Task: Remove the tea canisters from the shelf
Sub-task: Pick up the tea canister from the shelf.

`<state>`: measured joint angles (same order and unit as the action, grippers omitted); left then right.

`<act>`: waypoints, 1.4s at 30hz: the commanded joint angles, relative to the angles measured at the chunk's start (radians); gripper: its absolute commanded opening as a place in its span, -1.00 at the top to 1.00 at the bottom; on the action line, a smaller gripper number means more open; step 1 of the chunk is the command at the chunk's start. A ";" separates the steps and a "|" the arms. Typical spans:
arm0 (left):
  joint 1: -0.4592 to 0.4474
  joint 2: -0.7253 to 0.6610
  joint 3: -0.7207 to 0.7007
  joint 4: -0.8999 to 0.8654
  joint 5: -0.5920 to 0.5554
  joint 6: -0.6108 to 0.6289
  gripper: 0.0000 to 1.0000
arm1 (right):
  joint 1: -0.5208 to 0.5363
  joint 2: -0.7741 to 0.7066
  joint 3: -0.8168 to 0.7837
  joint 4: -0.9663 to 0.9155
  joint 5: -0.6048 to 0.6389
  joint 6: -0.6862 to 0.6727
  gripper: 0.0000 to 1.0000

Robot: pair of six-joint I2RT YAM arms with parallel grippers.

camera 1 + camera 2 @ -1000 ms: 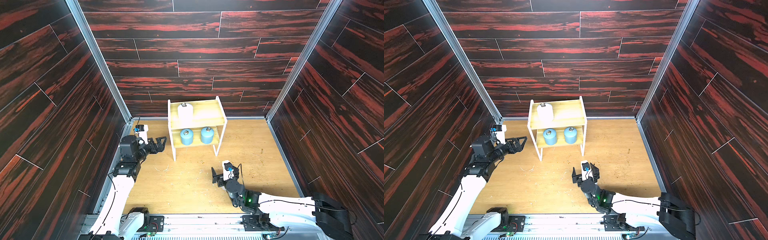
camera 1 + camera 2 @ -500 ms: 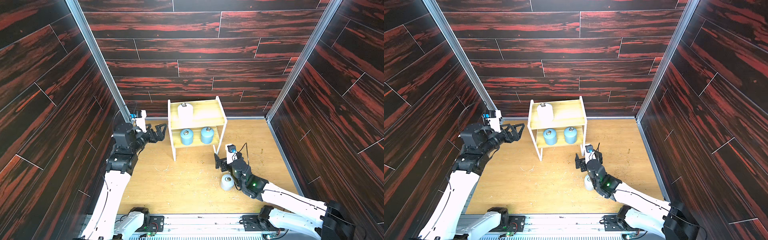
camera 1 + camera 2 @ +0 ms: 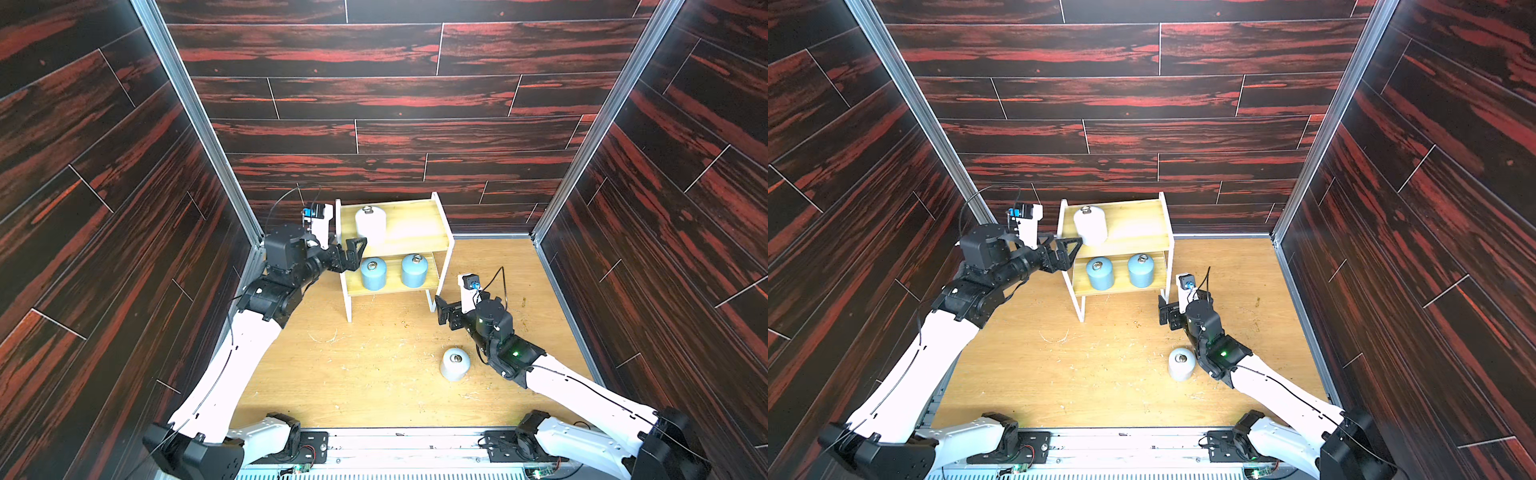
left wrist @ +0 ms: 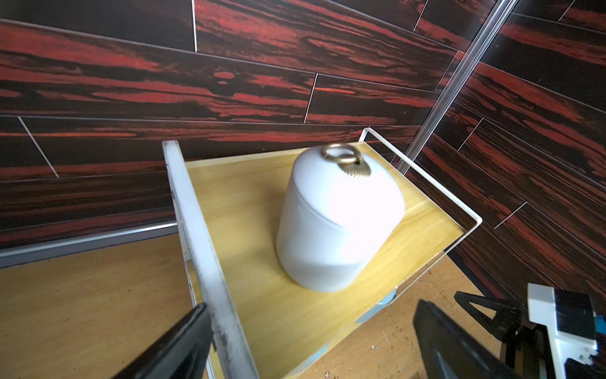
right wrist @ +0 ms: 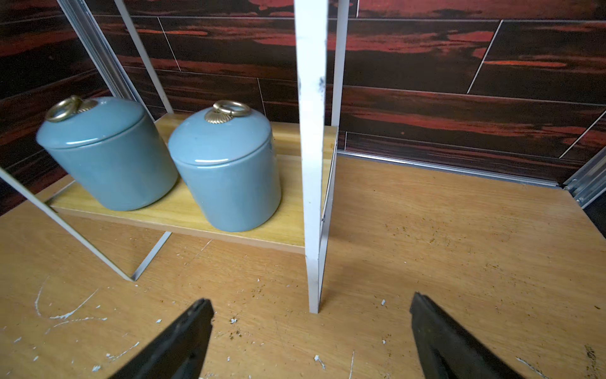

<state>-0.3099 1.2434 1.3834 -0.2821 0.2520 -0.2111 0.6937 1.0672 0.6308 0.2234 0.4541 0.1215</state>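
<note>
Standing near the back wall, shelf (image 3: 415,226) (image 3: 1133,224) is the reference for everything below.

White canister (image 3: 370,224) (image 3: 1090,225) (image 4: 337,223): upright on the shelf's top board, toward the left side panel, ring on lid visible.

Two blue canisters: both upright on the shelf's lower board, side by side, close but apart. Left blue canister (image 3: 373,273) (image 5: 108,154) sits near the shelf's left end. Right blue canister (image 3: 414,271) (image 5: 229,170) sits nearer the shelf's right side.

Second white canister (image 3: 455,364) (image 3: 1181,364): off the shelf, upright on the worktop (image 3: 374,374), well in front of the shelf's right front leg, just beside the right forearm.

Left fingers (image 3: 356,247) (image 4: 177,347): spread wide, empty, at the shelf's top front left corner, level with the top board. Wrist view shows the shelf's left side panel between the two fingers, one outside the shelf, one in front of the top board; white canister ahead, not touched. Can't tell whether a finger contacts the panel.

Right fingers (image 3: 442,308) (image 5: 177,344): spread wide, empty, well above the worktop just in front of the shelf's right front leg. Wrist view has that leg lined up between the fingers, ahead of the tips, no contact. Blue canisters off to one side, untouched.

Worktop in front of the shelf: scratches and small white chips.
</note>
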 commanded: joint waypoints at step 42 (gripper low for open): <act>-0.206 0.277 0.192 0.104 -0.455 0.029 -1.00 | -0.094 0.037 -0.003 -0.004 -0.135 0.002 -0.97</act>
<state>-0.5117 1.5085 1.5509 -0.1917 -0.1806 -0.1669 0.6064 1.0988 0.6308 0.2024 0.3313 0.1188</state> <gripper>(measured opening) 1.000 0.984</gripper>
